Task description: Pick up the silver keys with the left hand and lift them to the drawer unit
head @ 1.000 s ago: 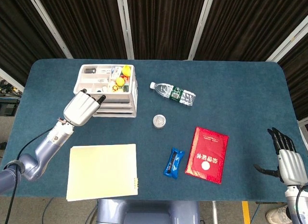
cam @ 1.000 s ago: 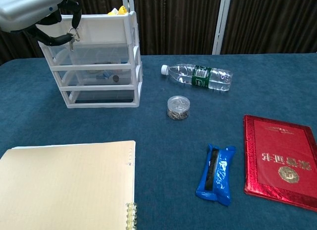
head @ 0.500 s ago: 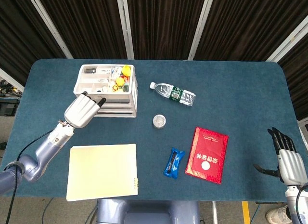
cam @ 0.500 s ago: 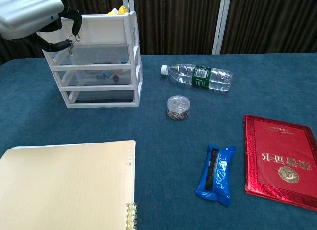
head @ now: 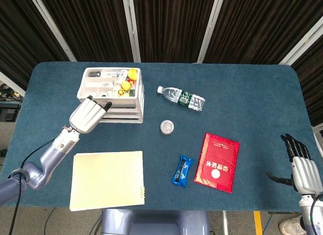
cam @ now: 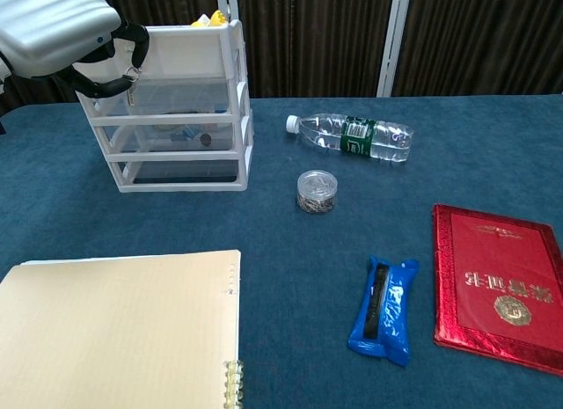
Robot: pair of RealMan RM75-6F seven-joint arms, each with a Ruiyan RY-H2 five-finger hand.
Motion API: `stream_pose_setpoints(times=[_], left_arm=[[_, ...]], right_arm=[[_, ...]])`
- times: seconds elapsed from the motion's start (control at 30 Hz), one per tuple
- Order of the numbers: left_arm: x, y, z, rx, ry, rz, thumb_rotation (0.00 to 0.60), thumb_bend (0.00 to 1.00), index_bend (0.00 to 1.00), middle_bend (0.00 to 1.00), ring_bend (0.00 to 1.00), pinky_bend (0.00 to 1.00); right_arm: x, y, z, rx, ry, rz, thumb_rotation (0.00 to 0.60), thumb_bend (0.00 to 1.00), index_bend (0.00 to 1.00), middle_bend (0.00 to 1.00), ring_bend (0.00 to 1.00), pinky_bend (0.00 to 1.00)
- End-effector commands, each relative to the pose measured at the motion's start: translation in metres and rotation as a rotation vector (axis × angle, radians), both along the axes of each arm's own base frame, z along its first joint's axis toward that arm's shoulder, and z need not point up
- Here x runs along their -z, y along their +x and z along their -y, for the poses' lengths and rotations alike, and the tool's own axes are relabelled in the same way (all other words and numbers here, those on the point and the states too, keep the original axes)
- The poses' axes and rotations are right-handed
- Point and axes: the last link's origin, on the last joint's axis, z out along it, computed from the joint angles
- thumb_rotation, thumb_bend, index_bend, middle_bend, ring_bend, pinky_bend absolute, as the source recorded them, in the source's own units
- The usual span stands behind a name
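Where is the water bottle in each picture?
Head view: the water bottle lies on its side right of the white drawer unit, above the small round tin.
Chest view: the bottle lies upper middle, cap pointing left.
Shared landmark: the drawer unit, left of the bottle in both.
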Motion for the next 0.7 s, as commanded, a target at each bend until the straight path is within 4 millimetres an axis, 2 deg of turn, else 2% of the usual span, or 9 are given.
stream_pose_setpoints(times=[0.03, 0.53, 0.6, 0.7], left_arm=[[0.0007, 0.0009, -0.0006, 0.002, 0.003, 0.003, 0.6, 0.36, 0.55, 1.0, 0.99, 0.86], [0.0045, 0.001, -0.0054, -0.006, 0.019, -0.001, 0.6, 0.36, 0.55, 1.0, 0.99, 0.86], [0.006, 0.0019, -0.0059, -0.005, 0.019, -0.001, 0.6, 0.36, 0.53, 1.0, 0.99, 0.86], [0.0079, 0.0024, -0.0059, 0.003, 0.02, -0.014, 0.6, 0.34, 0.45, 1.0, 0.98, 0.86]], right_arm=[[-0.0001, -0.0001, 0.0001, 0.0, 0.0, 0.001, 0.6, 0.0, 0.0, 0.0, 0.0, 0.0], [0.0002, 0.0002, -0.0001, 0.001, 0.001, 0.002, 0.6, 0.0, 0.0, 0.0, 0.0, 0.0], [0.0, 0.0, 0.0, 0.002, 0.0, 0.001, 0.6, 0.0, 0.0, 0.0, 0.0, 0.0], [-0.0001, -0.0002, 0.0, 0.003, 0.0, 0.003, 0.6, 0.0, 0.0, 0.0, 0.0, 0.0]])
